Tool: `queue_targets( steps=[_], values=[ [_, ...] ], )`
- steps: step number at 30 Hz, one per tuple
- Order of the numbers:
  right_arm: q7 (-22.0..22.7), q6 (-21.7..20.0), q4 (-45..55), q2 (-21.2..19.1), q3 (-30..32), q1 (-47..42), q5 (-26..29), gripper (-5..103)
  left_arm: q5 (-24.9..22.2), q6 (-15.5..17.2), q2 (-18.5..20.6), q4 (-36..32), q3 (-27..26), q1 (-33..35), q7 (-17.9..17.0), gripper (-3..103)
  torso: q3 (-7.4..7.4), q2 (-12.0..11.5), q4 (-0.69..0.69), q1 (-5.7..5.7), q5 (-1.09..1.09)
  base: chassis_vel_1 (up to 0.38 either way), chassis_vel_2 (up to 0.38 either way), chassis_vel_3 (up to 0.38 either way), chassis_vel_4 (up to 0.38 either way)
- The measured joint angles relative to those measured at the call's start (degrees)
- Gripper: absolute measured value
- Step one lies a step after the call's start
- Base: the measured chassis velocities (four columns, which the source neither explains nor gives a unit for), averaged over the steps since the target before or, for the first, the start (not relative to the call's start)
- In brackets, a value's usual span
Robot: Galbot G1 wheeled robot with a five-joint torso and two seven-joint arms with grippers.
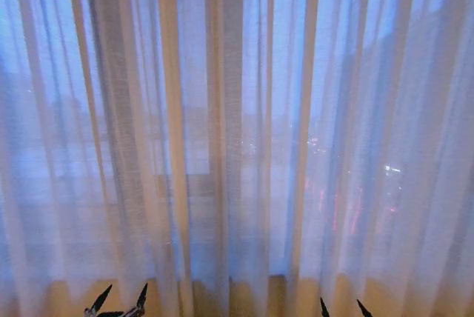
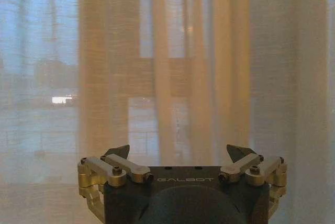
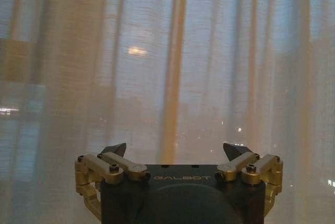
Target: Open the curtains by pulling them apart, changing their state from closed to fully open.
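Note:
The sheer white curtains hang closed across the window in many vertical folds, with a dusk city view glowing through them. Two panels overlap near the middle. At the bottom edge of the head view, my left gripper shows its two dark fingertips spread open, just short of the fabric. My right gripper sits low on the right, also open. In the left wrist view my left gripper faces the curtains with nothing between its fingers. The right gripper likewise faces the curtains, holding nothing.
A tan sill or wall strip runs behind the curtain hems at the bottom. Window frame bars show dimly through the fabric.

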Motion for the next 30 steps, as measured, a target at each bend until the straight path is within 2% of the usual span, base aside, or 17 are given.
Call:
queue_targets(
  steps=[30],
  values=[
    [-0.1,0.5,0.5,0.0,-0.2,-0.9,0.1,100,-0.1,-0.6,-0.2,0.0,-0.3,0.8,0.6,100,0.00,0.0,0.00,0.00,0.01,0.179,0.176,-0.180,-0.178]
  ],
)
